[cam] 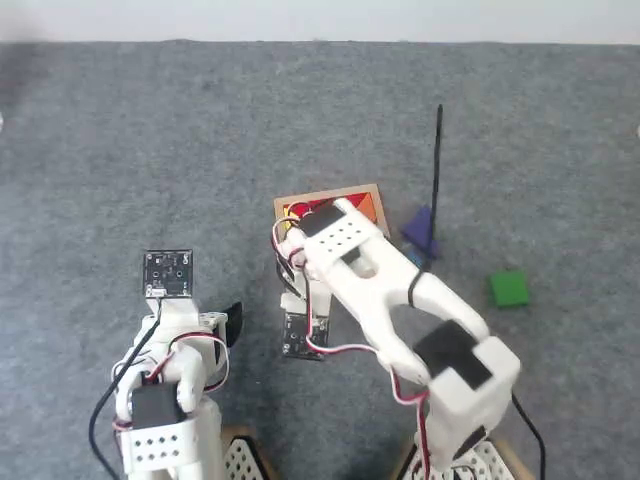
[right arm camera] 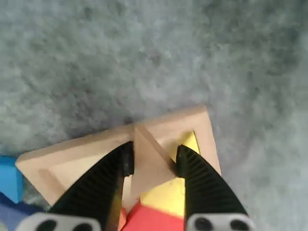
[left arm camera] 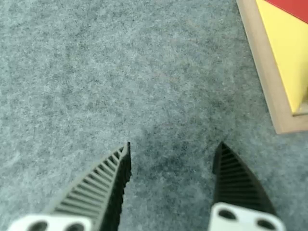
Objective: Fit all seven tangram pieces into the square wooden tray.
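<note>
Open grey table surrounds the left jaws, spread wide and empty beside the tray rim; the right jaws pinch a tan triangle at the tray's corner

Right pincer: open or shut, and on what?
Shut. The right pincer clamps a tan triangle piece, one finger against each side, over a corner of the wooden tray.

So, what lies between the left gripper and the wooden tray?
Nothing but bare grey carpet: in the left wrist view the open left gripper hangs over it, and the wooden tray sits apart from it, with no piece between.
</note>
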